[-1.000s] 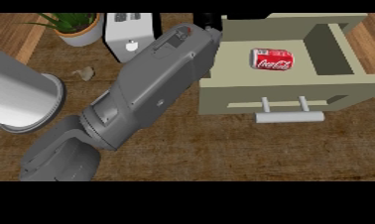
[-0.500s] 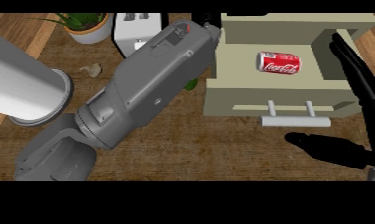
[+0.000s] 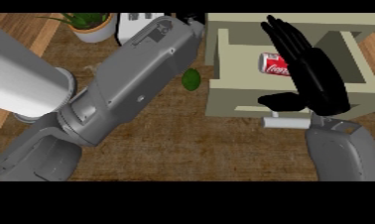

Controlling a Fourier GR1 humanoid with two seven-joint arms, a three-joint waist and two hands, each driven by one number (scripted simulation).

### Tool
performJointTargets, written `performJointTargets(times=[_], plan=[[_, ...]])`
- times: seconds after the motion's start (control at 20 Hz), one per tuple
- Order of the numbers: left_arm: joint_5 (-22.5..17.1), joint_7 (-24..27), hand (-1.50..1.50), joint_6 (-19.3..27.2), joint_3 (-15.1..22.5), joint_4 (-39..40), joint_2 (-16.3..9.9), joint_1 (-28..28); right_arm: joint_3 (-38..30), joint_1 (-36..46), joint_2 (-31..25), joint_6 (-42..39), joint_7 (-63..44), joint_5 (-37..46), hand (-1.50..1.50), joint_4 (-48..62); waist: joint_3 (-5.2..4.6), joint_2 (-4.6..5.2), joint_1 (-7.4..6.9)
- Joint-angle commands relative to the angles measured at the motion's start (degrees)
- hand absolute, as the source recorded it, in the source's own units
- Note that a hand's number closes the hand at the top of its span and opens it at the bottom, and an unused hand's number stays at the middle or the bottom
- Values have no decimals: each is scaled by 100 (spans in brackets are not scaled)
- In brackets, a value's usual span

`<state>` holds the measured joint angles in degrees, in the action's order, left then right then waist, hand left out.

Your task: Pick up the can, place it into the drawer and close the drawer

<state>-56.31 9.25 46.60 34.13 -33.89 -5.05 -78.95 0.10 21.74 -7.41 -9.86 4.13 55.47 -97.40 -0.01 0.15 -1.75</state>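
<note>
We've got the red can [image 3: 274, 64] lying on its side inside the open cream drawer [image 3: 219, 94], right of centre in the frame. Our right hand [image 3: 311, 72] spreads over the drawer, fingers straight and pointing toward the top, thumb out to the left just above the handle [image 3: 284, 123], covering the can's right end. Our left forearm [image 3: 135, 84] cuts diagonally across the middle; its hand is hidden at the top, so we can't tell its fingers. A green object [image 3: 191, 79] sits just left of the drawer, a potted plant [image 3: 92, 24] upper left.
</note>
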Motion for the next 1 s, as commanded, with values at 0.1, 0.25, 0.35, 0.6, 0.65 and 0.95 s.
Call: performJointTargets(times=[0.1, 0.25, 0.35, 0.6, 0.65, 0.95], plan=[[243, -81, -150, -27, 61, -434, -363, 401, 165, 794, -136, 715, 133, 900, -150, 1732, 0, 2, -55], [269, -163, -150, -69, -20, -598, -482, 589, 216, 1081, 162, 1471, 72, 1266, -150, 2627, 2, 20, -51], [374, -599, -150, 95, 38, -957, -856, 484, 172, 1096, 113, 1544, 135, 1303, -150, 2997, 3, -17, -45], [447, -764, -150, -45, -34, -1384, -1267, 868, -214, 1813, -18, 2317, 317, 1465, -150, 4535, 5, 18, -113], [504, -1127, -150, 13, 16, -1567, -1414, 674, -64, 1602, 122, 2487, 224, 1620, -150, 4507, 5, -10, -42], [600, -1093, -150, -137, -47, -1860, -1609, 1108, -323, 2176, 175, 3617, 134, 1965, -150, 5751, 8, 45, -125]])
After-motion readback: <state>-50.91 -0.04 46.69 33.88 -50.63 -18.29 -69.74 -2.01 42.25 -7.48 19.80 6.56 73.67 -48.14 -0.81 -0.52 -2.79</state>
